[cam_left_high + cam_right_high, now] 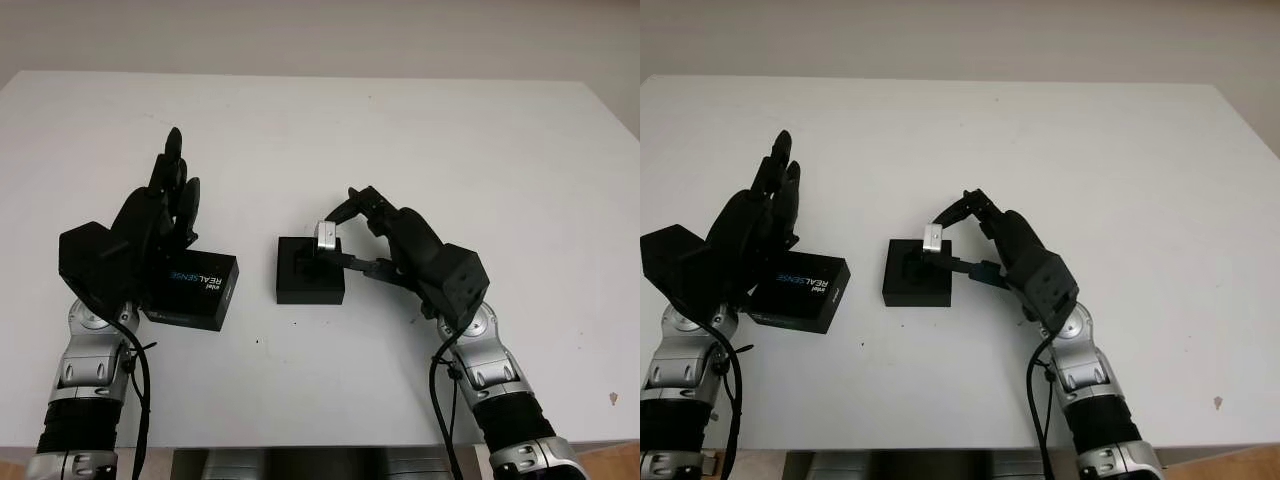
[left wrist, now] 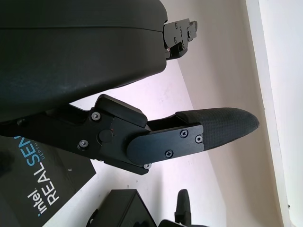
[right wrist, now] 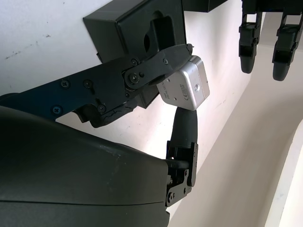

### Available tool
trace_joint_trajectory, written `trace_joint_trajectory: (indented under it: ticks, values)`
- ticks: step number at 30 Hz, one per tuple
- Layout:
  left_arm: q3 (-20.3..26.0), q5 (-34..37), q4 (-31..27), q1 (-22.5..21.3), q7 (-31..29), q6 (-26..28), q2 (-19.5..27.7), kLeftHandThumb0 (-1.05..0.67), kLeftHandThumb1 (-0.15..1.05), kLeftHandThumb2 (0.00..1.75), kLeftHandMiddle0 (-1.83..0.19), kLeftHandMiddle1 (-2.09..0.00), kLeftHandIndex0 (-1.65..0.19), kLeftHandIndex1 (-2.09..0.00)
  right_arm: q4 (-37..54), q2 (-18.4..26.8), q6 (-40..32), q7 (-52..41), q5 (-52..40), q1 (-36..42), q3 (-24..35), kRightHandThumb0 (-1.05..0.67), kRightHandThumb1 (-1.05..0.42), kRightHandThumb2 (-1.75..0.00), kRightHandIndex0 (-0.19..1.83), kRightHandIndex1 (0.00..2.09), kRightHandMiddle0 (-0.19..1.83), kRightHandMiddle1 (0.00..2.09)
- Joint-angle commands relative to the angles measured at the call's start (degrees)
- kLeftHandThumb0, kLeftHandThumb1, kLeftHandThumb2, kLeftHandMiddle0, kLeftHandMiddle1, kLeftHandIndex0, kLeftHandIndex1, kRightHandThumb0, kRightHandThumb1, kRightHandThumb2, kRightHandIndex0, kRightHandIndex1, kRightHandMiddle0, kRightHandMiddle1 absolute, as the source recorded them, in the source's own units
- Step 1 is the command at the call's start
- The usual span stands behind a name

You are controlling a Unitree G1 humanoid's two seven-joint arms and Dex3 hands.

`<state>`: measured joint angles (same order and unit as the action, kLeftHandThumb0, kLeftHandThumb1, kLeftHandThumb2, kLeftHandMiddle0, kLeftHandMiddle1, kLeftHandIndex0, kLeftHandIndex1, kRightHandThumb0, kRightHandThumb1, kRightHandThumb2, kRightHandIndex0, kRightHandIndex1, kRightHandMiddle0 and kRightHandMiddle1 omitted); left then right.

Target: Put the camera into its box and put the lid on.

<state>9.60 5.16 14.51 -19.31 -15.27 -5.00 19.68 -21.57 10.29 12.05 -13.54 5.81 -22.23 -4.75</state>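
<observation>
On the white table [image 1: 420, 130], my left hand [image 1: 150, 225] stands at the left side with nothing in it, its fingers [image 1: 175, 160] stretched out straight and pointing toward the far edge. Just beside it, partly under the palm, lies the lid [image 1: 195, 290], a black slab printed REALSENSE in white and blue, flat on the tabletop. To the right of the lid, apart from it, sits the box [image 1: 310, 272], black and square, its top open and a shaped recess showing inside. Above the box's far right corner my right hand [image 1: 400, 245] has its fingertips pinched tight on the camera [image 1: 326, 235], a small silver block with a screw hole in one face. The right wrist view shows the camera [image 3: 184, 88] pressed between one finger from the side and another from below, just above the box [image 3: 128, 28]; whether it touches the box I cannot tell. My right arm comes in from the near right edge of the table
</observation>
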Motion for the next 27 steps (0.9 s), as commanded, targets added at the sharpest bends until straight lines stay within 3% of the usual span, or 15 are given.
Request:
trace_joint_trajectory:
  ticks: [1,14,27]
  values:
    - [0.06,-0.08,-0.52,0.12,0.09,-0.08,0.40,-0.91,1.05,0.64,0.19,0.00,0.19,0.00,0.56,0.60,0.41,-0.02,0.15,-0.45,0.05,-0.43,-0.99,-0.05,0.09,0.07,0.29,1.70]
    - [0.08,0.38,-0.98,0.26,-0.48,0.37,0.44,-0.90,1.05,0.65,0.19,0.00,0.19,0.00,1.20,-0.12,0.11,-1.21,-0.93,-0.15,-0.32,-0.45,-0.99,-0.05,0.09,0.06,0.31,1.70]
    - [0.09,0.28,-1.01,0.27,-0.28,0.26,0.30,-0.90,1.05,0.65,0.19,0.00,0.19,0.00,8.77,-7.05,-12.10,-5.24,-11.81,0.56,-0.49,-0.43,-1.01,-0.06,0.05,0.04,0.24,1.74]
